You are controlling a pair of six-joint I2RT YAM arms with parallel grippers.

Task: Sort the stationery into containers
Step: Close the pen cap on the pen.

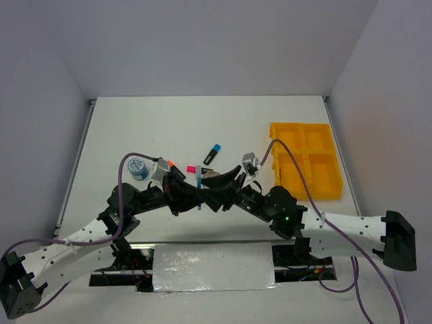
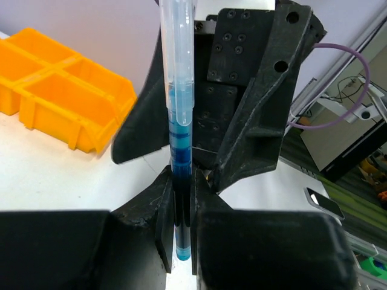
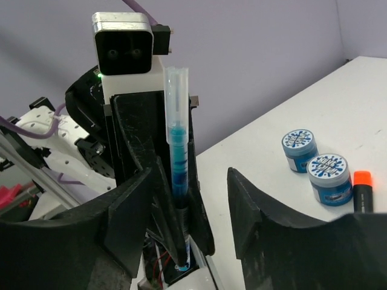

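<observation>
One yellow tray [image 1: 302, 153] with four square compartments, two blue-white jars, three short black markers, one orange-capped [image 3: 361, 190], one pink-capped [image 1: 191, 169], one blue-capped [image 1: 212, 154], one thin blue pen [image 2: 180, 121], two robot arms [image 1: 74, 236] [image 1: 337, 226], one white surface [image 1: 270, 115]

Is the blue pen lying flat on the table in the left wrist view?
No, the blue pen stands upright, clamped between the left arm's fingers.

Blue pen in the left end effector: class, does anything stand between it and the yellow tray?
Yes. The right end effector, open, sits right beside the blue pen on the tray's side; the yellow tray lies beyond that arm.
</observation>
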